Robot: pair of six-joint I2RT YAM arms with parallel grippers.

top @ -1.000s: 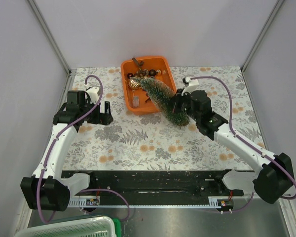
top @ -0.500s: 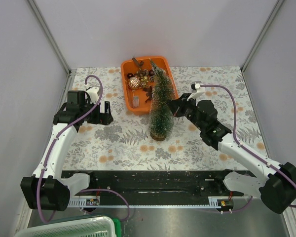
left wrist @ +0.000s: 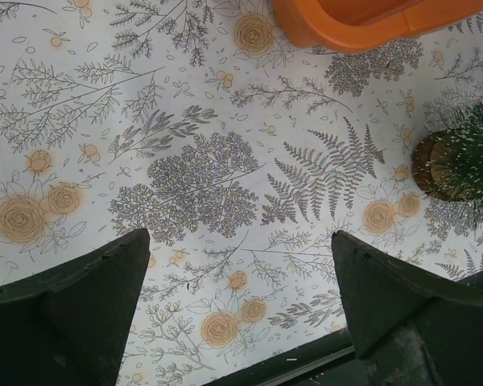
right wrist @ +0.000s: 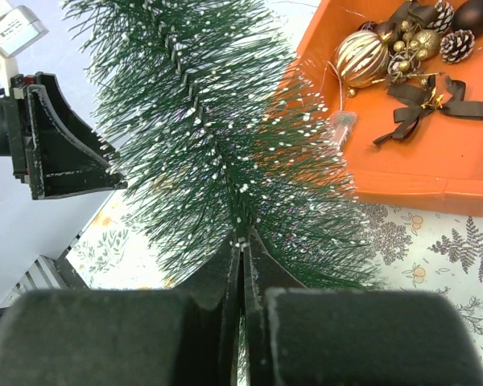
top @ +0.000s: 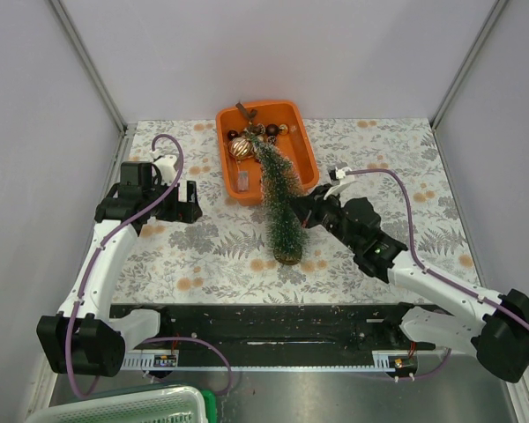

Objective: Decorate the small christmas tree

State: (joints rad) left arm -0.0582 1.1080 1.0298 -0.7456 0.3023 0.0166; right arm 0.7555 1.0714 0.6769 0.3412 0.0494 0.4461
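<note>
The right tool (top: 298,206) is pressed together on the small christmas tree (top: 280,198), pinching it about halfway up its height. In the right wrist view, the right tool (right wrist: 241,241) is seen with its jaws closed to a thin slit and the frosted bristles of the tree (right wrist: 217,137) spreading out directly ahead of it.

The tree is held tilted near the middle of the worktop (top: 379,159). Its round wooden base (top: 287,256) is located on the near side, low over the floral cloth; contact with the cloth cannot be confirmed. Its tip is leaned away and to the left, over the far part of the orange tray (top: 222,167).

A gold ball ornament (right wrist: 361,58), pine cones (right wrist: 457,44) and a black ribbon bow (right wrist: 435,108) are contained in the tray.

The left tool (top: 189,201) is positioned well apart from the tree, to the left of the tray. The left tool (left wrist: 240,235) is spread wide and holds nothing, with only patterned cloth between its fingers (left wrist: 105,281). The wooden base (left wrist: 435,165) is visible at the right edge of the left wrist view.
</note>
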